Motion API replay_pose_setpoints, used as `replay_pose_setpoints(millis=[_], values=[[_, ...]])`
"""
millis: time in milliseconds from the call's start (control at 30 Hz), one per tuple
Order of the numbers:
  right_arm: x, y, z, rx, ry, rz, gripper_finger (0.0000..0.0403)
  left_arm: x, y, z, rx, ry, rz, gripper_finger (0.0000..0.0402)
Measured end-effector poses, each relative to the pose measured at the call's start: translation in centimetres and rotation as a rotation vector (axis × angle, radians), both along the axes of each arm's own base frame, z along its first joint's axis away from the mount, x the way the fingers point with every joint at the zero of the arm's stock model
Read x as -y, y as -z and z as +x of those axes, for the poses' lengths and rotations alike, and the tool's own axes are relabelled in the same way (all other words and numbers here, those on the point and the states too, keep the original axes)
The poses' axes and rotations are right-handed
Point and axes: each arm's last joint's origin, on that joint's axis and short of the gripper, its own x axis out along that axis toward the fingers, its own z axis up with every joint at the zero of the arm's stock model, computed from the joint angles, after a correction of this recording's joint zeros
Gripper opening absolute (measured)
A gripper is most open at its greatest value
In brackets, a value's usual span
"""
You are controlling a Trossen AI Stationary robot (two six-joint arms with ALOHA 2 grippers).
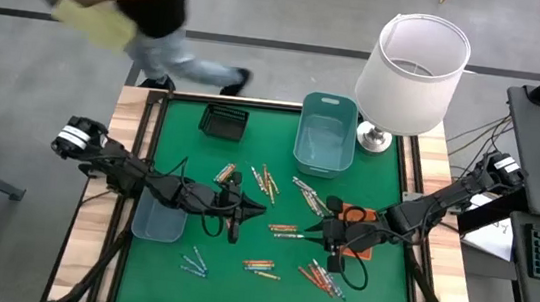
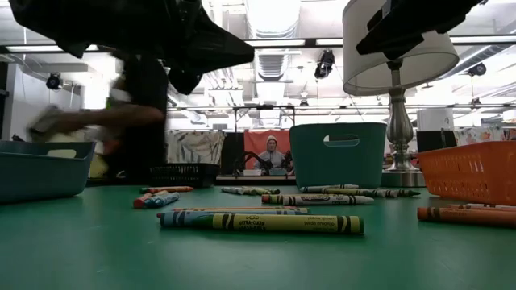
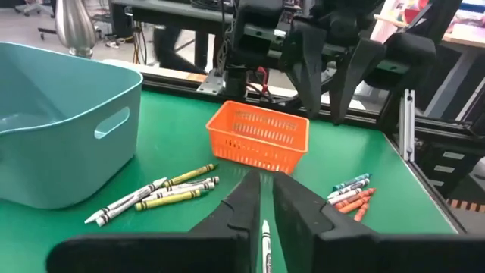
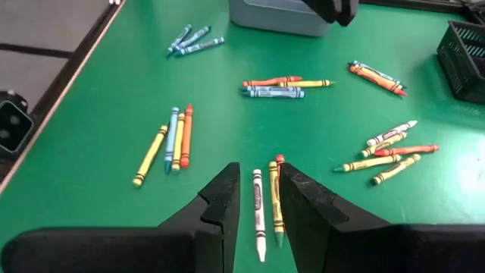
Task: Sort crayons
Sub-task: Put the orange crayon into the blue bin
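Crayons (image 1: 284, 230) lie scattered across the green table (image 1: 166, 281). Left gripper (image 3: 263, 203) hovers empty and nearly shut above mid-table; right gripper (image 4: 258, 199) hovers slightly open above three crayons.

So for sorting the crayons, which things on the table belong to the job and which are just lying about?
Belongs to the job:
- crayons scattered on the green mat
- white crayon lying near mid-table
- orange basket
- teal bin
- black basket
- grey-blue tray

Just lying about:
- lamp
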Motion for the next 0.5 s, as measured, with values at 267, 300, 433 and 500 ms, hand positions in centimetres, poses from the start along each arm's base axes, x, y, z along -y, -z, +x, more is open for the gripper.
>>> replay_pose_setpoints(millis=[267, 300, 433, 500], values=[[0.1, 0.0, 0.1, 0.011, -0.011, -0.031, 0.0075, 0.4, 2.7, 1.5, 0.047, -0.003, -0.007, 0.0081], [0.1, -0.1, 0.1, 0.014, -0.012, -0.033, 0.0074, 0.4, 3.2, 1.6, 0.046, -0.006, -0.006, 0.0085], [0.0, -0.2, 0.2, 0.037, -0.02, -0.035, 0.0073, 0.3, 5.1, 2.1, 0.014, -0.016, 0.001, 0.0095], [0.0, -0.3, 0.2, 0.046, -0.021, -0.031, 0.0075, 0.2, 5.9, 2.2, -0.01, -0.021, 0.005, 0.0096]])
